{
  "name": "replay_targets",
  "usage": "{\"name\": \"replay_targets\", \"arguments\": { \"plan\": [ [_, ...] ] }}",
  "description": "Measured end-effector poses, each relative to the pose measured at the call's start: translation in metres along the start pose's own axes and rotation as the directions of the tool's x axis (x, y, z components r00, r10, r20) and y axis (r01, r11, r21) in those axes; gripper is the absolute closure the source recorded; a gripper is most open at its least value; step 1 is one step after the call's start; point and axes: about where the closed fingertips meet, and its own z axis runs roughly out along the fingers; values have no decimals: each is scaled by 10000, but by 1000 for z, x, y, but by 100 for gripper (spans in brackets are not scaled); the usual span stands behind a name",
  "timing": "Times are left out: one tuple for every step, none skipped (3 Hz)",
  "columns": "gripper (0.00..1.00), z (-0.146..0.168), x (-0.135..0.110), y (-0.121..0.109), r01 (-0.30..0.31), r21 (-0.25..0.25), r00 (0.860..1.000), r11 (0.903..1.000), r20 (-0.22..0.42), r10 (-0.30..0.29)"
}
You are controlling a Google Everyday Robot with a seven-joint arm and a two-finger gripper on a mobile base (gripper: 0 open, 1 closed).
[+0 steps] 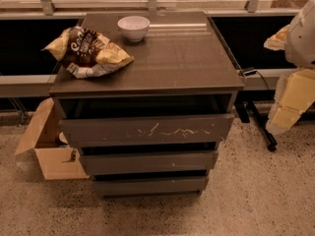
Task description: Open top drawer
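The top drawer (pixel 147 130) is the widest of three dark grey-brown fronts on the cabinet, streaked with pale scratches. A dark gap shows between its upper edge and the cabinet top (pixel 187 63), and its front stands forward of the two smaller fronts below. My arm, white and pale yellow, comes in at the right edge of the view. Its gripper (pixel 281 118) hangs to the right of the cabinet, higher than the top drawer and apart from it.
A crumpled chip bag (pixel 88 50) and a white bowl (pixel 133 27) sit on the cabinet top. An open cardboard box (pixel 47 146) lies on the floor at the cabinet's left. A black stand leg (pixel 261 127) is on the floor at the right. A window ledge runs behind.
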Motion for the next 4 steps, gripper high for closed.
{"name": "replay_targets", "arguments": {
  "plan": [
    [0,0,0,0,0,0,10000,10000,0,0],
    [0,23,-1,6,272,-95,9995,9996,157,-271],
    [0,63,-4,19,747,-458,9954,9962,631,-717],
    [0,112,-13,38,1445,-1030,9806,9841,1481,-1285]
  ]
}}
